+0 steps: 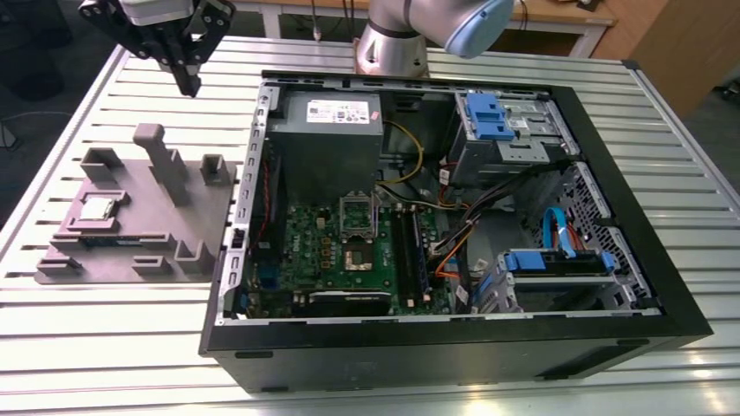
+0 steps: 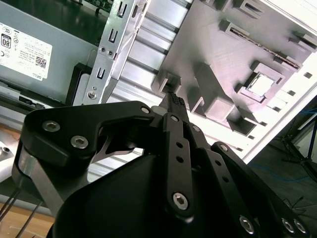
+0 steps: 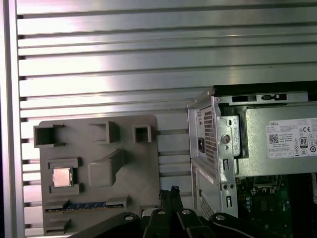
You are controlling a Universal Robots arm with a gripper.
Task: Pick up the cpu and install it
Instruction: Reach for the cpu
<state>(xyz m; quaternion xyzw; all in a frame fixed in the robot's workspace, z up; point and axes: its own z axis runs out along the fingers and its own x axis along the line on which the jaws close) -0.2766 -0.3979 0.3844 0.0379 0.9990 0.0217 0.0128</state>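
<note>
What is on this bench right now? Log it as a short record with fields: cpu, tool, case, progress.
cpu: the cpu lies flat in a pocket of the grey tray, on the exterior view's left of the computer case
tool: the tool is shut and empty, raised over the table, apart from the cpu
case: lid off, lying on its side, circuit board facing up
progress: cpu not yet picked up
</note>
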